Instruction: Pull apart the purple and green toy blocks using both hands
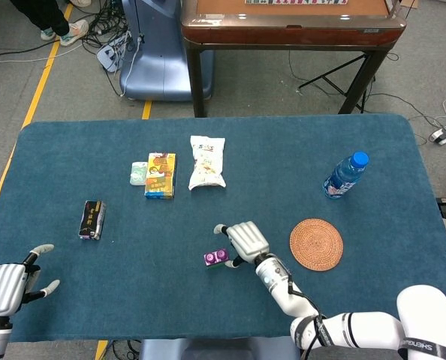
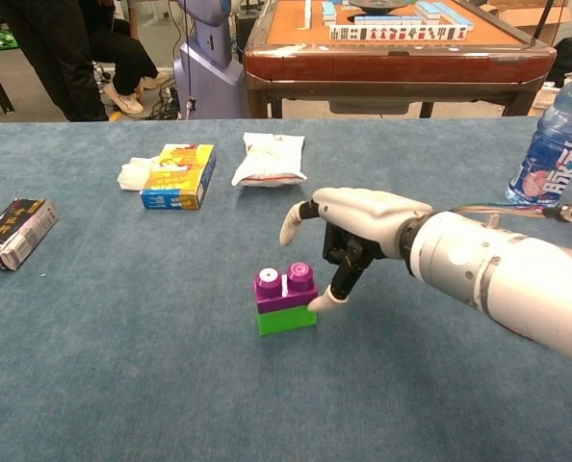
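Bright, even indoor light, soft shadows (no glare), both views sharp w/ little blur.

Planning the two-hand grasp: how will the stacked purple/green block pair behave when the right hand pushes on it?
The block pair looks like small rigid plastic, so probably light and apt to skid on the cloth. In the chest view it sits flat but slightly turned, with a fingertip of the right hand at the purple block, so it likely turns easily. The left hand is far off, bracing nothing.
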### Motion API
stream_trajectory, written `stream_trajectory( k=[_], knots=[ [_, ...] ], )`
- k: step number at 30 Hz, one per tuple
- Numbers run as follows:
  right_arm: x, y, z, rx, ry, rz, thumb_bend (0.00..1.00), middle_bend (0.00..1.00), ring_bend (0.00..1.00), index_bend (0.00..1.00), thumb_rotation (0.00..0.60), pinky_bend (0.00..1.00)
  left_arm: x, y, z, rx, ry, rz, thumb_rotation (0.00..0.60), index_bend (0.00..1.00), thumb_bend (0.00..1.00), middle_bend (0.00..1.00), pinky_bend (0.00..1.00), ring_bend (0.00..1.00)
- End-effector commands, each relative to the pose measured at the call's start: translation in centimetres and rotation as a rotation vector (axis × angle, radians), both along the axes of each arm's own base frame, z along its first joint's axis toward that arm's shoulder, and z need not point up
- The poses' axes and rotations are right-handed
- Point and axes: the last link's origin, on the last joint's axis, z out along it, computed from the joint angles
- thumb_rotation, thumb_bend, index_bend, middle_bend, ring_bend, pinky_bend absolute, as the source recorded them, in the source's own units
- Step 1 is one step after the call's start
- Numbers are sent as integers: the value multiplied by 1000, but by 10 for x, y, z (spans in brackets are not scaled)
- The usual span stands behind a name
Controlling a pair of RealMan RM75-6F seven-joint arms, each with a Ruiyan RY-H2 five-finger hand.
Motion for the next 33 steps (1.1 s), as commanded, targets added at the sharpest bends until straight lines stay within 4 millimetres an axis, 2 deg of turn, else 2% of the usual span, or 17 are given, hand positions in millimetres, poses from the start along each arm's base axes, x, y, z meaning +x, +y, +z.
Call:
stream_trajectory(
  k=[1, 8, 15, 22, 33],
  knots=[
    [-1, -1, 1, -5, 3, -4, 0, 1000, 1000, 269, 600, 1000, 0, 0, -1, -2, 0, -1, 600, 337, 71, 901, 1000, 857],
    [-1, -2, 6, 28, -22, -15, 0, 1000, 1000, 301, 600, 1000, 1, 0, -1, -6, 5, -2, 600, 338, 72, 900, 1000, 856],
    [7, -3, 28, 81, -15, -6, 0, 1000, 1000, 337, 600, 1000, 3, 1, -1, -7, 7, -6, 600, 339, 72, 897, 1000, 853],
    [15, -9, 45, 125, 75, -2, 28, 1000, 1000, 340, 600, 1000, 5, 2, -1, -9, 7, -11, 600, 340, 71, 896, 1000, 852],
    [25, -13, 45, 160, 128, -20, 44, 1000, 1000, 345, 600, 1000, 6, 2, -2, -13, 7, -12, 600, 341, 72, 895, 1000, 852]
  ],
)
